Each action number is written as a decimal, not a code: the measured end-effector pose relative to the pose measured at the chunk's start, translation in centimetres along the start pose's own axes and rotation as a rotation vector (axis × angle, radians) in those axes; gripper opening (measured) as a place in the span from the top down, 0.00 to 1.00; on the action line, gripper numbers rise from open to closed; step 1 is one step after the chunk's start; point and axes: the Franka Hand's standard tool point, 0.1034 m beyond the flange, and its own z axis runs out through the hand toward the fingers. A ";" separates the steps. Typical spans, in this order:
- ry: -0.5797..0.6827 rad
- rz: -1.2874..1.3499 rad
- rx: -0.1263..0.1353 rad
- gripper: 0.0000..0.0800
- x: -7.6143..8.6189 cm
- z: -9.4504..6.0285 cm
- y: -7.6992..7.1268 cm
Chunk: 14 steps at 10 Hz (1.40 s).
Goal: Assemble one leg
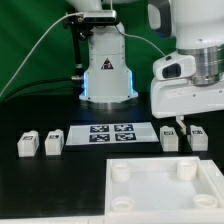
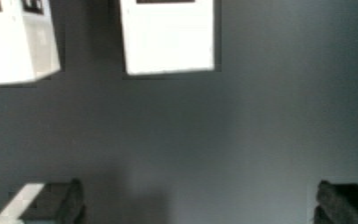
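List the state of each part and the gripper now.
legs at the exterior view's left: loose, ungripped, not in sockets.
legs at the exterior view's right: loose, ungripped, not in sockets.
tabletop: lying flat, sockets up, visible sockets empty.
marker board: flat, between the two leg pairs.
gripper: open, empty, above the right pair.

**Matt whites on a dark table**

The table (image 1: 30,115) looks black, matt and smooth. The leg (image 1: 53,143) at lower left and the tabletop (image 1: 150,195) at the bottom seem white matt plastic. The arm shell (image 1: 185,95), at right, is glossy white.
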 end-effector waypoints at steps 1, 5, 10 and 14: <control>-0.134 0.018 -0.013 0.19 -0.4 0.0 0.2; -0.593 0.051 -0.059 0.19 -1.2 0.8 0.0; -0.775 0.032 -0.068 0.19 -1.5 1.6 -0.6; -0.772 0.020 -0.085 0.19 -3.7 3.7 -0.9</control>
